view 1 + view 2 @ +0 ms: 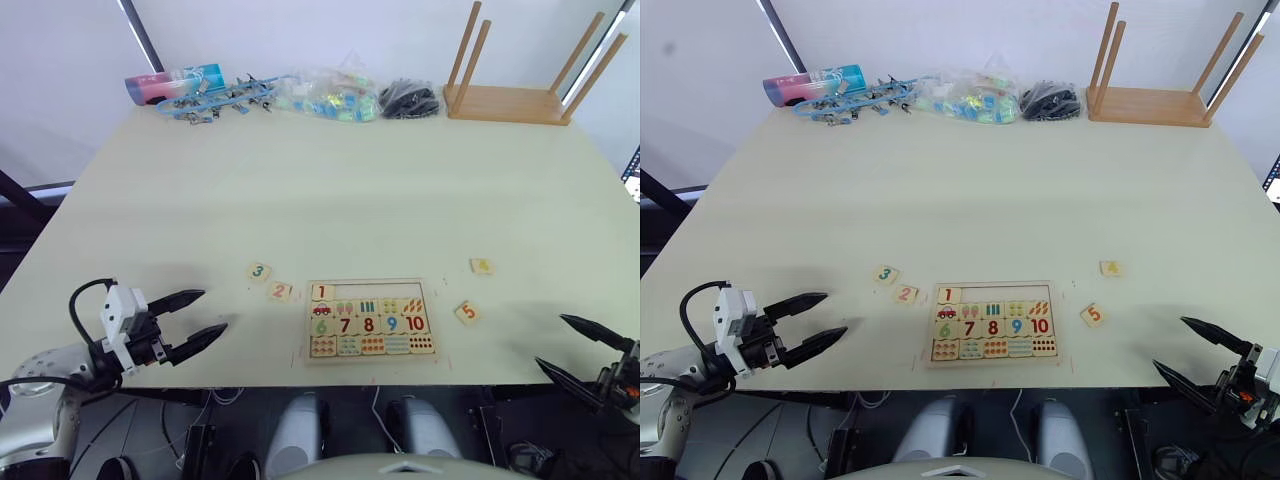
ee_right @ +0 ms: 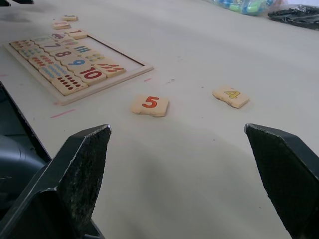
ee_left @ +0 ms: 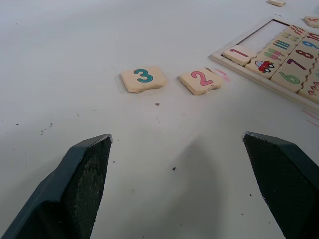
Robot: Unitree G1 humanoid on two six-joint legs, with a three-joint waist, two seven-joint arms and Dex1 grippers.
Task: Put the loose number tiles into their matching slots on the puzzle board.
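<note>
Tile 1 (image 1: 322,292) seated in the puzzle board (image 1: 370,356) top row; tiles 2 (image 1: 282,291), 3 (image 1: 259,271) left, 4 (image 1: 481,266), 5 (image 1: 467,312) right. Left gripper (image 1: 197,315) and right gripper (image 1: 568,345) at the counter (image 1: 330,190) front edge, jaws wide, empty, apparently split by side.

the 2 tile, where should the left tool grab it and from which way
Judging by its pose, take the 2 tile by two opposite edges, coming straight down: it lies flat on the table, so only its thin sides offer purchase. The open left tool sits nearest.
</note>
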